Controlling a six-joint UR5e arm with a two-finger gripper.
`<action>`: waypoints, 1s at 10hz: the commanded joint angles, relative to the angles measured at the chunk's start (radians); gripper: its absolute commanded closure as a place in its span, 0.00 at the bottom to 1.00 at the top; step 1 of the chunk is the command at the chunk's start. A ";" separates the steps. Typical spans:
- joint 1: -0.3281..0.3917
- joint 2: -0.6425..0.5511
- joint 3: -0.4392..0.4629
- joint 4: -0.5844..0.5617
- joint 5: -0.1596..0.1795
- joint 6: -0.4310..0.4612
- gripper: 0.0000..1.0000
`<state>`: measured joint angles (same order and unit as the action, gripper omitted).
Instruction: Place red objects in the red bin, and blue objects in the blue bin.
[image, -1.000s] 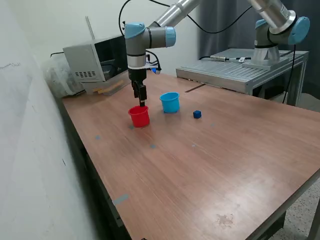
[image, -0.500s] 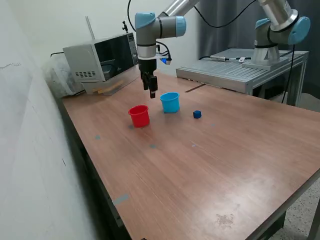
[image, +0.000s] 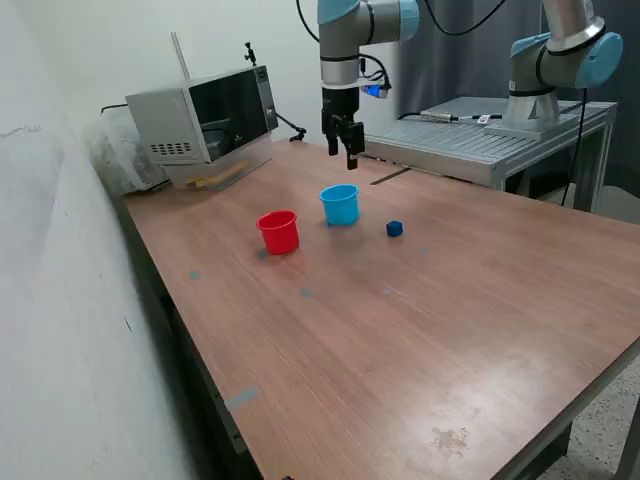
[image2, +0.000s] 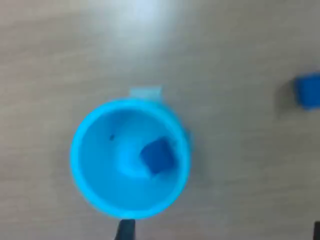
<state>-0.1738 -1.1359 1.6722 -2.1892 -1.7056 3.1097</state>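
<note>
The light blue cup, the blue bin (image: 340, 204), stands upright on the wooden table. In the wrist view the blue bin (image2: 130, 157) holds one dark blue cube (image2: 157, 155). A second blue cube (image: 394, 229) (image2: 307, 90) lies on the table to the exterior view's right of that cup. The red bin (image: 279, 232) stands to the exterior view's left of the blue one. No red cubes show in either view. My gripper (image: 346, 152) (image2: 220, 234) hangs high above the blue bin, open and empty, with only its dark fingertips (image2: 125, 231) showing in the wrist view.
A microwave (image: 200, 115) sits at the table's back on the exterior view's left. A grey metal platform (image: 470, 140) with a second arm (image: 560, 55) stands behind on the exterior view's right. A white wall runs along the exterior view's left.
My gripper has risen from just over the red bin and swung toward the exterior view's right, ending high above the blue bin. The cups and the loose blue cube have not moved.
</note>
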 joint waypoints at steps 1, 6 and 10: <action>0.109 -0.123 0.167 -0.003 0.001 0.001 0.00; 0.183 -0.111 0.247 -0.075 0.070 0.000 0.00; 0.189 -0.001 0.174 -0.107 0.076 -0.022 0.00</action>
<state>0.0116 -1.2162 1.8902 -2.2794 -1.6379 3.1057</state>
